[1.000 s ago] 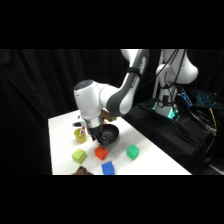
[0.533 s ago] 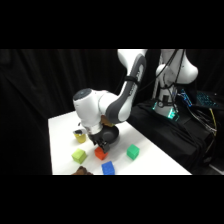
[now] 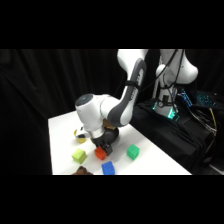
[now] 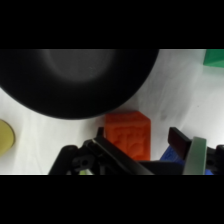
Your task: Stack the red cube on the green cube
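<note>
Red cube (image 4: 128, 134) sits between the gripper's (image 4: 140, 142) spread fingers (image 4: 179, 140).

We see a robotics lab: a white robot arm (image 3: 125, 95) over a white table (image 3: 60, 130), black curtains (image 3: 75, 75) behind, cabled electronics (image 3: 200, 100) glowing alongside.

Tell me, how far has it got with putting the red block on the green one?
Early on. The gripper is down at the red cube, one finger on either side, open. The cube rests on the table, not lifted. The green cube sits apart with nothing on it. Gripping, lifting, carrying and stacking all remain.
</note>
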